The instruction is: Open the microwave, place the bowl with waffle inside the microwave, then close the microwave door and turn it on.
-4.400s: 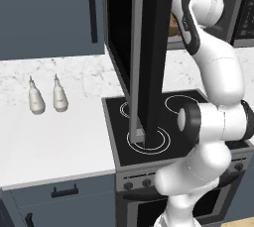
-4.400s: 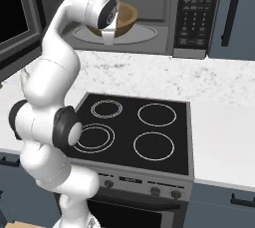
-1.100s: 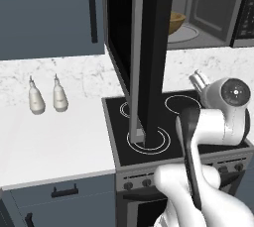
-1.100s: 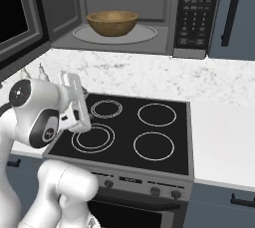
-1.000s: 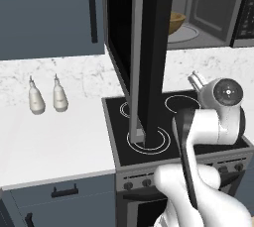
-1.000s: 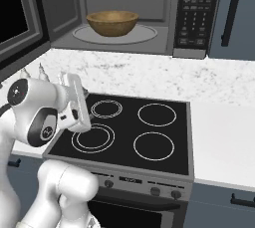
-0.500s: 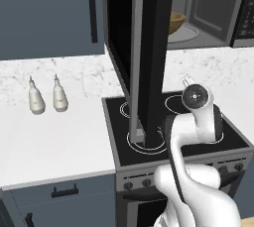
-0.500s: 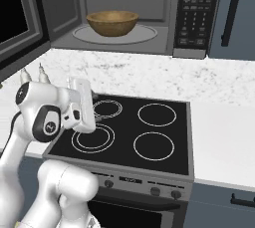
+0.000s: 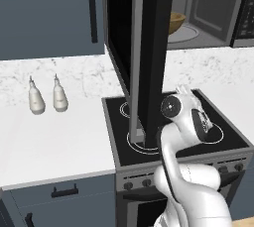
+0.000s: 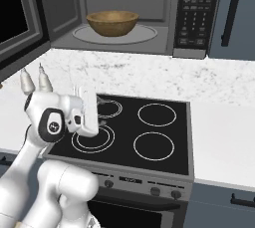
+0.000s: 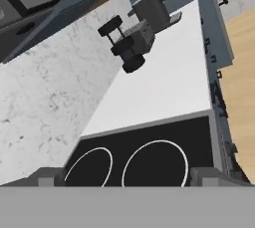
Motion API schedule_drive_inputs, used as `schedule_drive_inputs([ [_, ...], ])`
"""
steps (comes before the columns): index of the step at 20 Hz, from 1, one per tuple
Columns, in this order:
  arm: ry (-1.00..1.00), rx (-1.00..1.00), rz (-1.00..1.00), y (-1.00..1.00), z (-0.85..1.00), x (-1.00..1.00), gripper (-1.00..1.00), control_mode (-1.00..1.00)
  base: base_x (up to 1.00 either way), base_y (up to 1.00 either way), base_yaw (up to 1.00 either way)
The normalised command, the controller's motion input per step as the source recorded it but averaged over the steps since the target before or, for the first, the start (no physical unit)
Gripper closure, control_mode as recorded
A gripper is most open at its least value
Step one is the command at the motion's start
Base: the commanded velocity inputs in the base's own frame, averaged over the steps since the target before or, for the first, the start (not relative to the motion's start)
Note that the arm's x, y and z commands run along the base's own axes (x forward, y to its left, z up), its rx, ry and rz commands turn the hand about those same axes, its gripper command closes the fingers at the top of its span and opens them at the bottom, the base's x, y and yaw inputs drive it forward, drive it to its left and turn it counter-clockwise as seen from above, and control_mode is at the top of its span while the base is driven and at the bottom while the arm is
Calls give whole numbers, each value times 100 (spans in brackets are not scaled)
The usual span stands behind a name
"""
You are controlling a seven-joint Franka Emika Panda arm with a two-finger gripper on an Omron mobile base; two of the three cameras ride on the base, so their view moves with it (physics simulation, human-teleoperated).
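The microwave [image 10: 149, 3] stands open above the counter, and its door [image 9: 151, 47] swings out toward me, seen edge-on in the left base view. On the turntable inside sits the tan wooden bowl [image 10: 112, 23] [image 9: 176, 22]; I cannot make out the waffle in it. My arm is folded low over the black stovetop [image 10: 149, 127]. The gripper [image 10: 102, 103] [image 9: 184, 91] hangs just above the left burners, far below the bowl and right of the door's lower edge. In the hand view the gripper [image 11: 127, 176] is open, its two dark fingertips [image 11: 50, 177] wide apart with nothing between them.
Two small bottles [image 9: 34, 99] [image 9: 60, 98] stand on the white counter left of the stove. The button panel [image 10: 191, 13] is at the microwave's right. A grey and black appliance [image 11: 137, 38] sits on the counter beyond the stove's edge in the hand view.
Earlier the hand was up at the bowl inside the microwave; the bowl now sits there alone. Over the last second the folded arm swung its wrist left, toward the door's edge. Jaws stayed open.
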Motion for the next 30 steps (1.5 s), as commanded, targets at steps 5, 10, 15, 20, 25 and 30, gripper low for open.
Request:
schedule_drive_inputs([
  [5,0,0,-1,67,-17,37,-100,-100,0,0,0],
  [10,0,0,0,66,-10,32,-100,-100,0,0,0],
  [15,-3,-5,-1,77,-19,18,-100,-100,0,0,0],
  [20,-25,-35,-8,78,-18,-1,-100,-100,0,0,0],
  [25,-32,-33,-7,68,-1,-15,-100,-100,0,0,0],
  [30,-34,-25,-6,72,11,-28,-100,-100,0,0,0],
])
